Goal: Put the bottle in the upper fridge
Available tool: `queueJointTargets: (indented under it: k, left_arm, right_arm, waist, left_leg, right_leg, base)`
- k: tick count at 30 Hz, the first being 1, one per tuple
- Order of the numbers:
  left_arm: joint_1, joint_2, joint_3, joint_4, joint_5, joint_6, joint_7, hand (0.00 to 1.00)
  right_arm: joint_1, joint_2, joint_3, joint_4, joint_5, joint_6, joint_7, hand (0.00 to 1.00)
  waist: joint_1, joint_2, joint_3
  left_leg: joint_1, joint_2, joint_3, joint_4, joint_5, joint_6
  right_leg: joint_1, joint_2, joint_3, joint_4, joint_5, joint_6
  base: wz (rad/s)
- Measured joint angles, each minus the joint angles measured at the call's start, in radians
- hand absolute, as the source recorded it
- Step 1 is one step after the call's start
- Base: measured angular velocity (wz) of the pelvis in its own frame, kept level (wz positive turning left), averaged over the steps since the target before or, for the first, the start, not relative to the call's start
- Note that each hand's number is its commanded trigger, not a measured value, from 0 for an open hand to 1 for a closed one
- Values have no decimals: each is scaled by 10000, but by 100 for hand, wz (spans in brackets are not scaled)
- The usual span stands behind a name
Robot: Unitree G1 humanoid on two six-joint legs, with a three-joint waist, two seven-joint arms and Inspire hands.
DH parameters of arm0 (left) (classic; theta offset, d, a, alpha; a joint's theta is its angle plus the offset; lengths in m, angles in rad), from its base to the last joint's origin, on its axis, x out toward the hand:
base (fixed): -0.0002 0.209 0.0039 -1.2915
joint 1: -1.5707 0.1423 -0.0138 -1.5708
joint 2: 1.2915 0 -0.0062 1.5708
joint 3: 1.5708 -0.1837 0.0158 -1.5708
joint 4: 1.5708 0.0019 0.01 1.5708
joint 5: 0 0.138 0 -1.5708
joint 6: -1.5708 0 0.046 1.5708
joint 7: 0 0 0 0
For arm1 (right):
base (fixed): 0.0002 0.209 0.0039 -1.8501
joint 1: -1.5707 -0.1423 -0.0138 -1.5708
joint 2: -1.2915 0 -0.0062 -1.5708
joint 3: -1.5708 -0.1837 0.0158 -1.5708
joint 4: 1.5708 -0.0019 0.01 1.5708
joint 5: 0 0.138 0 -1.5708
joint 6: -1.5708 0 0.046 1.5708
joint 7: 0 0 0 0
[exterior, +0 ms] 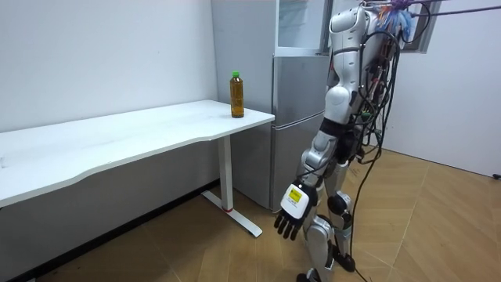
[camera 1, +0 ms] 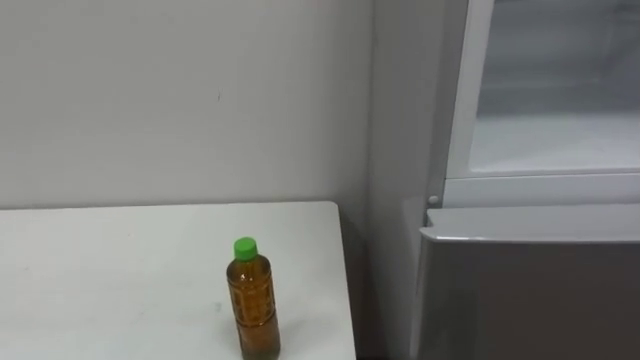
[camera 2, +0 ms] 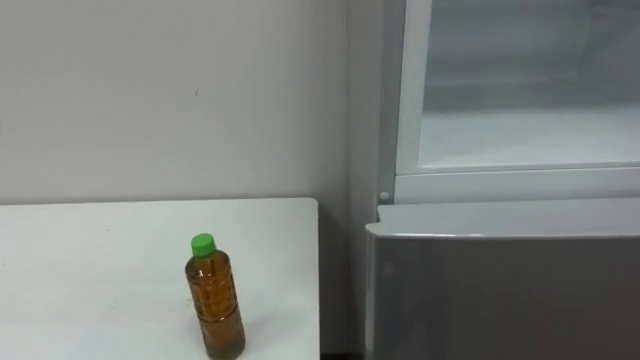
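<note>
A long white table (camera 1: 120, 260) is standing against a plain pale wall (camera 1: 180, 100), its right end reaching almost to the side of a tall grey fridge (camera 1: 520, 300) in the corner of the room; a wood-patterned floor (exterior: 438, 219) is spreading out beneath both. The bottle (camera 1: 252, 300) is standing upright on the table near that right end, close to the front edge and apart from the wall. It is holding amber-brown liquid up to its shoulder and wearing a green cap (camera 1: 245, 248). The fridge's lower door (camera 2: 500, 290) is sitting shut, while above it the upper compartment (camera 1: 560, 140) is showing a white frame and a pale shelf surface inside. In the room view the robot is standing upright on the floor just in front of the fridge, facing the table corner and the fridge, with the bottle well apart from it. Its left hand (exterior: 291, 213) is hanging low beside its leg, fingers relaxed and loosely spread, holding nothing.
</note>
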Motion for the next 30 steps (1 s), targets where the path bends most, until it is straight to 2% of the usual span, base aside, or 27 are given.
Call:
queueJointTargets:
  k: [3, 9, 13, 18, 22, 24, 26, 29, 30]
  left_arm:
    - [-17, 2, 11, -48, -131, -276, -1, 0]
    - [31, 62, 10, -71, -72, -593, -433, 0]
    - [228, 76, -9, -435, -70, -802, -673, 0]
    - [295, 149, -23, -459, -42, -834, -904, 0]
    - [219, 391, -206, -545, -44, -881, -1089, 0]
    - [179, 432, -285, -555, -46, -888, -1129, 0]
    - [181, 472, -290, -653, -69, -889, -1176, 0]
    - [31, 511, -293, -682, -81, -894, -1236, 0]
    - [16, 522, -299, -685, -69, -894, -1235, 0]
  right_arm:
    - [64, 26, 233, -855, -186, 10, 241, 0]
    - [105, 121, 488, -3236, -1054, -82, 933, 0]
    - [220, 7, 796, -5507, -1287, -146, 1493, 0]
    - [253, 35, 1278, -7167, -1284, -309, 2098, 0]
    - [243, -4, 1614, -8396, -1163, -305, 2373, 0]
    - [245, -32, 1688, -9042, -1128, -299, 2528, 0]
    - [247, -171, 1708, -9617, -1066, -153, 2514, 0]
    - [248, -547, 1713, -10128, -1080, 314, 2499, 0]
    - [248, -592, 1712, -10193, -1121, 343, 2497, 0]
  waist:
    - [144, -147, 18]
    - [302, -167, 14]
    - [499, -180, 13]
    - [700, -162, -1]
    - [815, -144, -30]
    - [848, -130, 32]
    - [910, -149, 27]
    - [1024, -152, 35]
    - [1028, -154, 34]
  left_leg:
    - [-179, -17, 18, 147, -1, 2]
    - [-299, -6, -20, 336, -11, 2]
    - [-382, 21, -39, 349, -13, 0]
    - [-396, 22, -45, 350, -13, 0]
    - [-647, 24, -90, 507, -17, 6]
    - [-678, 24, -89, 521, -17, 7]
    - [-725, 24, -79, 518, -17, 7]
    - [-730, 40, -38, 519, -16, 8]
    - [-725, 43, -29, 520, -16, 8]
  right_leg:
    - [-219, -53, 34, 214, -63, 4]
    - [-175, -67, -88, 224, -58, 2]
    - [-300, -58, -96, 335, -80, -28]
    - [-329, -63, -106, 388, -76, -31]
    - [-512, -73, -120, 454, -74, -36]
    - [-560, -76, -102, 556, -63, -46]
    - [-636, -78, -74, 592, -61, -49]
    - [-666, -71, -41, 617, -37, -66]
    - [-666, -69, -39, 622, -35, -68]
  base:
    - [-3]
    - [7]
    - [2]
    - [0]
    - [2]
    - [0]
    - [-3]
    - [-4]
    - [-4]
